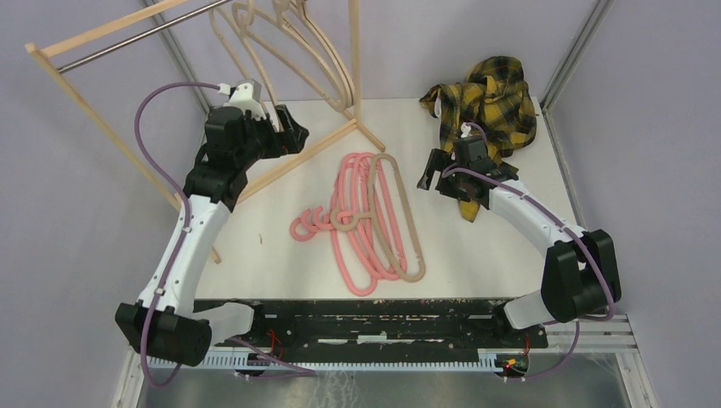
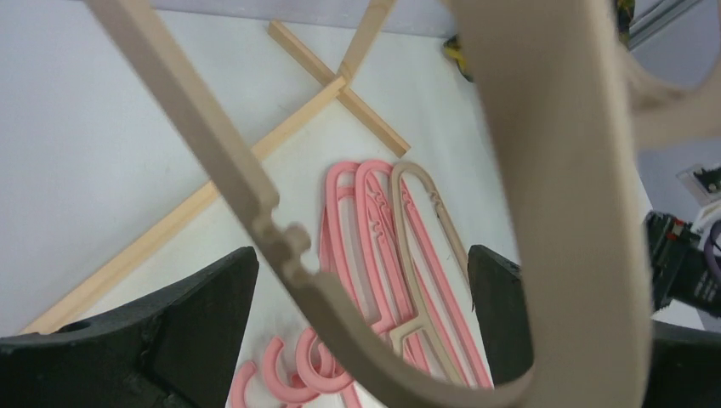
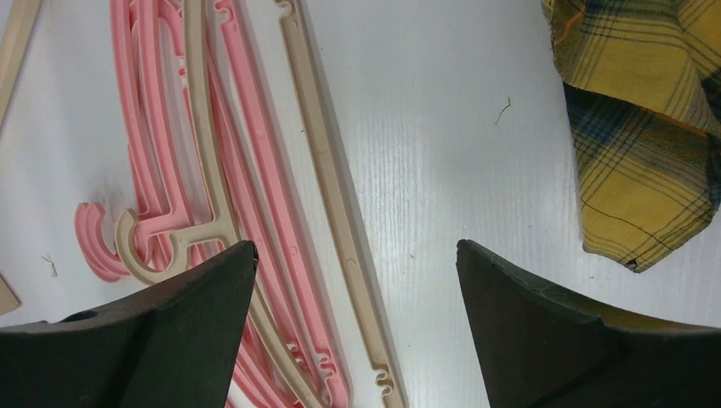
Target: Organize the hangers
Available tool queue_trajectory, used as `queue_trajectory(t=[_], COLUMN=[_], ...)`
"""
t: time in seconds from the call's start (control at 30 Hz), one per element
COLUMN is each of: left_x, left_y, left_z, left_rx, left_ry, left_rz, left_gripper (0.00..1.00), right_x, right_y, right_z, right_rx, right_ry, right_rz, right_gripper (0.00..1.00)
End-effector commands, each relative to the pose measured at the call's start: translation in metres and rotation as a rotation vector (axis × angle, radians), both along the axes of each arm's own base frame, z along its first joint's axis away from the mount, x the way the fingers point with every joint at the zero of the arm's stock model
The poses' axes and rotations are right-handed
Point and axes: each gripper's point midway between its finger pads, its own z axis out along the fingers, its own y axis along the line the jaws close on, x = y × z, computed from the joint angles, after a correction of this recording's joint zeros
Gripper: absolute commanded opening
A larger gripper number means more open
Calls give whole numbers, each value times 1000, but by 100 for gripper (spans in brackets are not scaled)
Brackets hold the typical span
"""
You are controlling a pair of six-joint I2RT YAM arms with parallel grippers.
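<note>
Nearest us, the loose hangers (image 1: 374, 217) lie in an overlapping heap mid-worktop (image 1: 272, 263), pink and beige loops with their hooks to the left. They look light, stiff and slick, so we judge that a pinch across one thin bar near the shoulder would lift best. The right pincer (image 3: 355, 246) hovers released just beside the heap, near the plaid shirt (image 1: 489, 98). Farther back, the left pincer (image 2: 364, 253) gapes wide, a beige hanger (image 2: 544, 212) passing ungripped between its jaws by the rack (image 1: 110, 38).
</note>
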Motion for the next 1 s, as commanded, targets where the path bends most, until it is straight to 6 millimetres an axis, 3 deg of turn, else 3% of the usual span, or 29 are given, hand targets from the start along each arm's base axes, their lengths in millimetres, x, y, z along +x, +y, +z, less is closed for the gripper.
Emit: queue_trajectory(t=[0.0, 0.3, 0.6, 0.73, 0.97], left_x=[-31, -66, -84, -87, -91], left_y=[-6, -2, -1, 1, -1], left_z=[-6, -63, -108, -113, -118], left_rx=[7, -9, -22, -15, -21], left_ry=[-52, 31, 111, 113, 119], left_rz=[-80, -84, -85, -77, -92], left_gripper=[99, 99, 99, 99, 99], right_x=[8, 23, 38, 43, 49], right_y=[22, 102, 160, 167, 180], right_z=[15, 20, -21, -46, -71], right_rx=[17, -6, -7, -36, -28], right_ry=[-62, -62, 22, 58, 101], right_rz=[82, 262, 350, 343, 360], right_gripper=[95, 90, 79, 73, 58])
